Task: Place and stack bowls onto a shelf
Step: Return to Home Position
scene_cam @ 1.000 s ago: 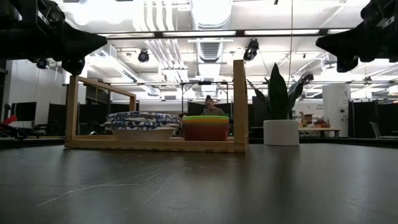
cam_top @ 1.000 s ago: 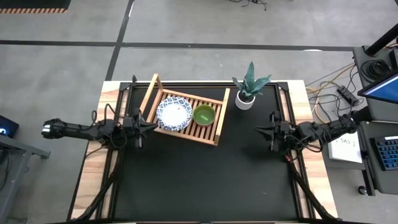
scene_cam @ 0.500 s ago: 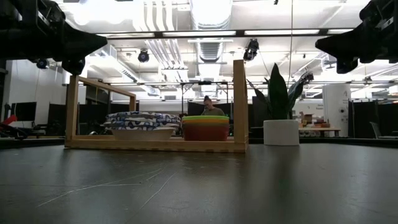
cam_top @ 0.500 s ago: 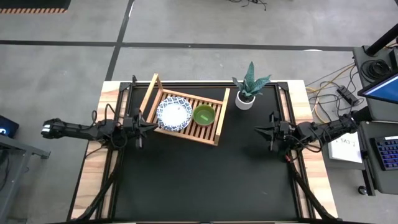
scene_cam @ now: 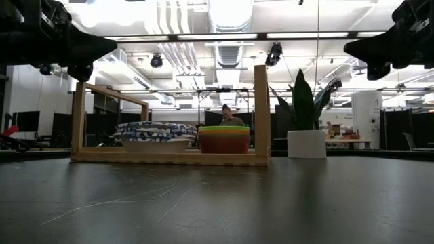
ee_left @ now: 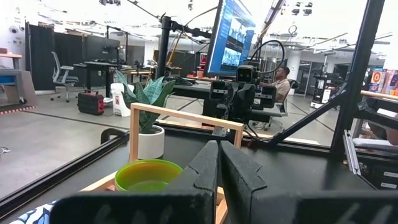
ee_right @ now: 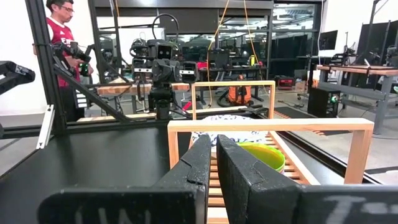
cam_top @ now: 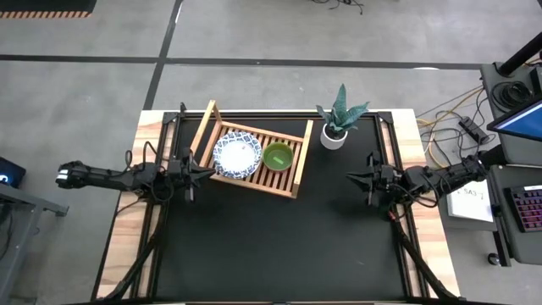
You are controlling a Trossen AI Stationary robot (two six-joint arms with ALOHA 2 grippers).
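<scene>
The wooden slatted shelf (cam_top: 254, 159) lies at the table's far middle. On it rest a stack of white bowls with blue patterned rims (cam_top: 236, 155) (scene_cam: 153, 131) and, to its right, a stack of small bowls with a green one on top (cam_top: 278, 156) (scene_cam: 224, 139). My left gripper (cam_top: 206, 174) hovers shut at the table's left edge, just left of the shelf, and holds nothing. My right gripper (cam_top: 351, 177) hovers shut near the right edge, also holding nothing. Both point level toward the table's middle.
A white pot with a green plant (cam_top: 336, 133) stands right of the shelf at the far edge. The black mat (cam_top: 271, 246) stretches bare across the near half. A person (ee_right: 62, 37) stands beyond the table in the right wrist view.
</scene>
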